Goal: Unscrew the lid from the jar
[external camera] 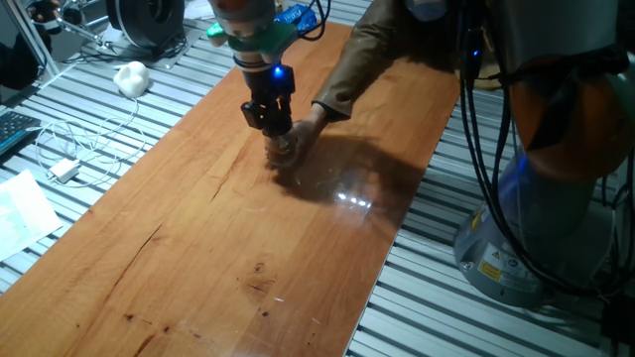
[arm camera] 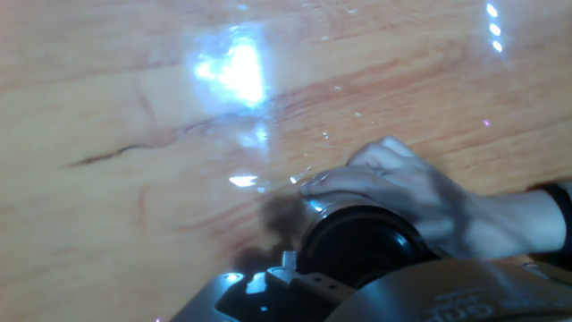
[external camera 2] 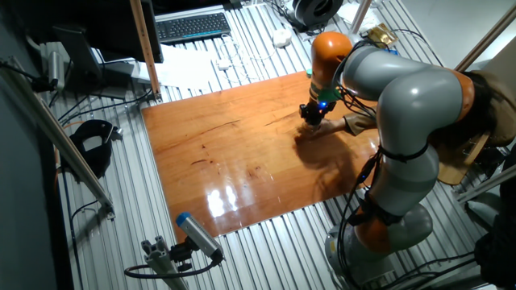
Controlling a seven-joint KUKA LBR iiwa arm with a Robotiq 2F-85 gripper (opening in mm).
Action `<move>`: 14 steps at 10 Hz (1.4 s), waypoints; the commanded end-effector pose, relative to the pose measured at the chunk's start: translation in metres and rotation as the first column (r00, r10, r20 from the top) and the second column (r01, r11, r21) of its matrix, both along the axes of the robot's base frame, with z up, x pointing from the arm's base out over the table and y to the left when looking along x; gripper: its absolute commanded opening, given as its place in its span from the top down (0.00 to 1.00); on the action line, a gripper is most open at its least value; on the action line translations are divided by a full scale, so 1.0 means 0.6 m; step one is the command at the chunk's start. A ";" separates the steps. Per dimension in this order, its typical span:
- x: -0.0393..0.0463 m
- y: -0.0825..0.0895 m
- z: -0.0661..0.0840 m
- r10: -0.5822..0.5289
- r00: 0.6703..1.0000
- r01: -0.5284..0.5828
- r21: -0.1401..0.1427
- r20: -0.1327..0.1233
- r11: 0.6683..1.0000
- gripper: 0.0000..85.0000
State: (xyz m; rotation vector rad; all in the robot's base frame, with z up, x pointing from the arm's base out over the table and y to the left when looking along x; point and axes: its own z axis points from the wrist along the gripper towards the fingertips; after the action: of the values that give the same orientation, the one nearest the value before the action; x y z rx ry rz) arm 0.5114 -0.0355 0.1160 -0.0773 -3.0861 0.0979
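Note:
The small clear jar [external camera: 285, 151] stands on the wooden board [external camera: 228, 258], directly under my gripper [external camera: 275, 134]. A person's hand [external camera: 311, 123] reaches in from the far side and holds the jar's body. The gripper's fingers come straight down onto the jar's top and look shut on the lid, which they hide in both fixed views. In the hand view the black lid [arm camera: 357, 249] shows as a dark round shape at the lower middle, with the person's fingers [arm camera: 393, 183] wrapped around the far side. In the other fixed view the gripper [external camera 2: 311, 118] covers the jar.
The person's sleeved arm [external camera: 387, 50] stretches across the board's far end. Cables and a white plug [external camera: 65, 171] lie left of the board, and a white lump [external camera: 131, 77] lies further back. My arm's base [external camera: 516, 248] stands at the right. A keyboard [external camera 2: 192, 26] lies beyond the board.

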 end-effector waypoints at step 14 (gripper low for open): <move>0.003 0.007 0.036 0.308 0.950 -0.310 -0.035 -0.044 0.950 0.80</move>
State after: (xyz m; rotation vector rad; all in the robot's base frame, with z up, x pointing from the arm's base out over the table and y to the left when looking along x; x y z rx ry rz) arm 0.5127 -0.0313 0.1380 0.4019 -3.0306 0.1754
